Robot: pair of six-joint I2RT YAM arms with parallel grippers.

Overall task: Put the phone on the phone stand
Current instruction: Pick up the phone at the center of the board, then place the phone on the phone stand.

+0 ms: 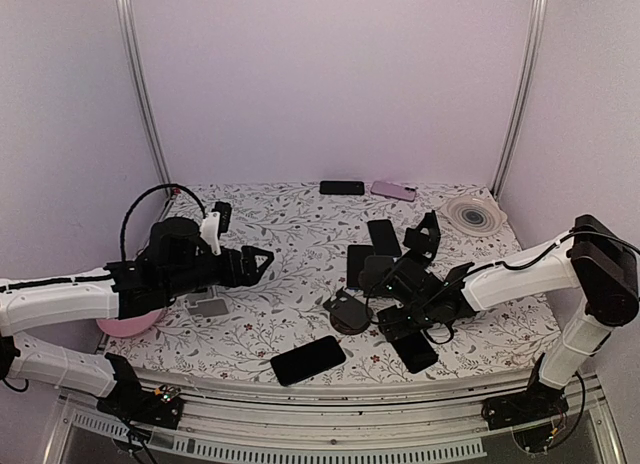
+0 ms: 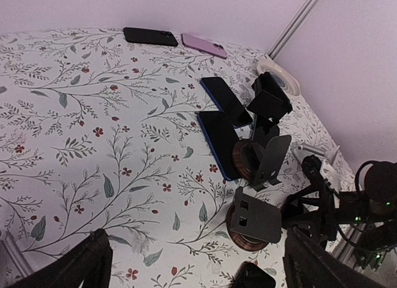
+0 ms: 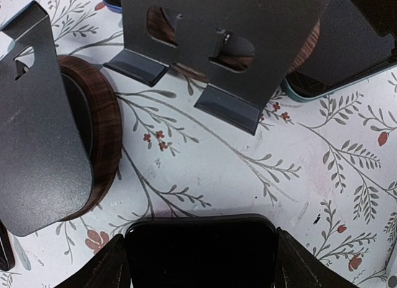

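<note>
While the right claw point(image 3: 201, 264) grasps the phone point(image 3: 200, 243) by its two opposite edges, no gap shows between either finger and the casing. The phone sits at the near end of the desk point(image 3: 347, 145), just in front of two stands. Whether it has left the surface cannot be told.

**Claw state**
- Right claw: clenched on the phone, fingers on its edges.
- Left claw point(image 2: 198, 270): released, jaws wide, nothing between them. It hangs over bare desk, well apart from the stands.

**Target area**
- Left stand point(image 3: 40, 114): grey plate on a round wooden base.
- Upper stand point(image 3: 229, 46): two small lips at the foot of its plate. Another phone point(image 3: 347, 58) lies partly under it.
- Which stand is intended cannot be told.

**Probable faults**
1. Slip or pivot: the casing looks smooth and is held by thin edges only. A fast lift or tilt could rotate it in the grip.
2. Collision: both stands are close ahead. A low carry could strike a plate and shift or topple it.
3. Missed ledge: the lips are shallow. A lower edge set down ahead of them would likely slide off onto the desk.
4. Early release: letting go before the back rests on the plate could tip the phone forward.
</note>
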